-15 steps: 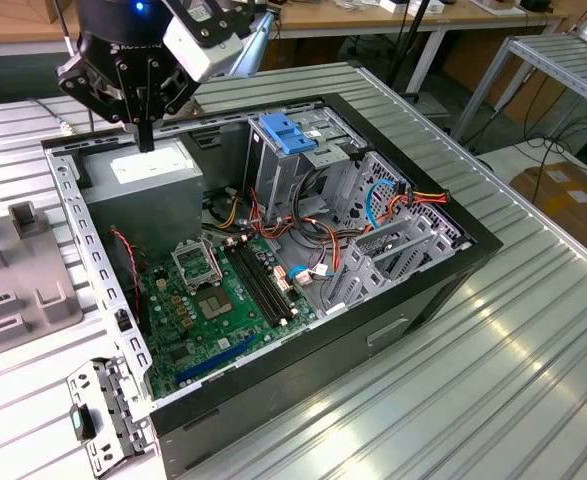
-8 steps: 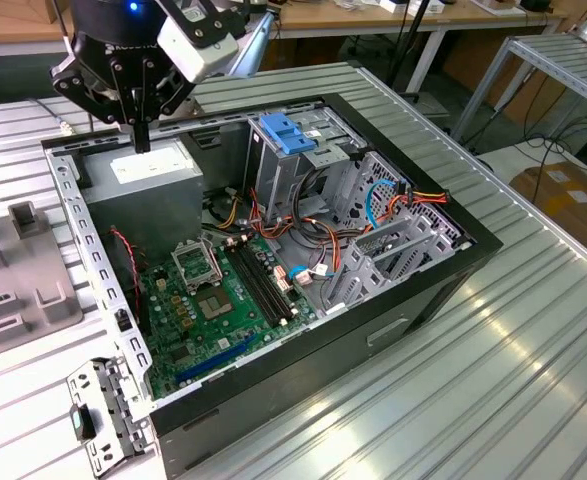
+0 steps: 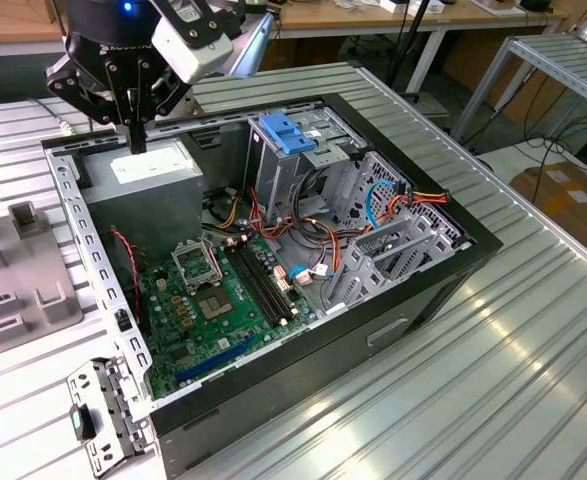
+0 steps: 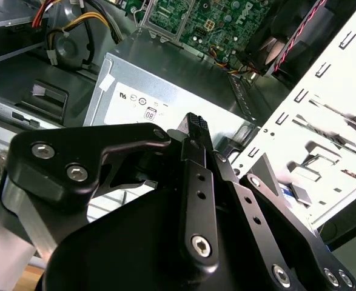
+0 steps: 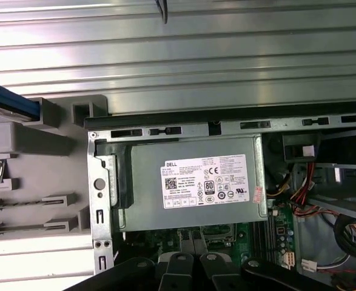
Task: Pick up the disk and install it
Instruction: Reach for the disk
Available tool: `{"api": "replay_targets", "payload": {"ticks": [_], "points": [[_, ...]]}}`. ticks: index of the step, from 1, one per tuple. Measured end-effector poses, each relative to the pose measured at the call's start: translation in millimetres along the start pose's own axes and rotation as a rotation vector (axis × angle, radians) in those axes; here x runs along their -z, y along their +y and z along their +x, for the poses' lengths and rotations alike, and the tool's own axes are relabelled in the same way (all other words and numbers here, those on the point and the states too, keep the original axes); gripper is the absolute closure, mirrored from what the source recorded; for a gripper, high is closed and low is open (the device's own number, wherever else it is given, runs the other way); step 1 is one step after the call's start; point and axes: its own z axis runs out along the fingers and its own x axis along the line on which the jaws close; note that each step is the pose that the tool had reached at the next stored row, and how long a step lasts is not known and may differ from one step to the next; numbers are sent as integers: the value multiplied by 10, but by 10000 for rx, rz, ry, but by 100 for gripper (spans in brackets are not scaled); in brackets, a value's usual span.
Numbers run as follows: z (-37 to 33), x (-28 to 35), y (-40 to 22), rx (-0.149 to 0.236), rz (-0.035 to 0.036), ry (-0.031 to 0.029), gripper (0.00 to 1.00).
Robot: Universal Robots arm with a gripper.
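Blue-edged disk [image 5: 8,100] sits in the grey holder [image 5: 38,142], outside the case wall from the power supply [image 5: 190,182]. Gripper [image 3: 133,143] hangs over that power supply, fingers pinched together on nothing. You'd want them spread and squared to the disk's blue edges, clear of the holder's slots.

The matt black gripper [image 3: 136,140] has linked bars with silver screws, a grey camera block [image 3: 195,38] beside it.

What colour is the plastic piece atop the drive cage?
Blue bracket; exterior view shows it best.
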Motion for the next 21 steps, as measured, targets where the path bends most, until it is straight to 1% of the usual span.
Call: {"api": "replay_targets", "payload": {"ticks": [21], "points": [[151,4,-11,1,0,0,89]]}}
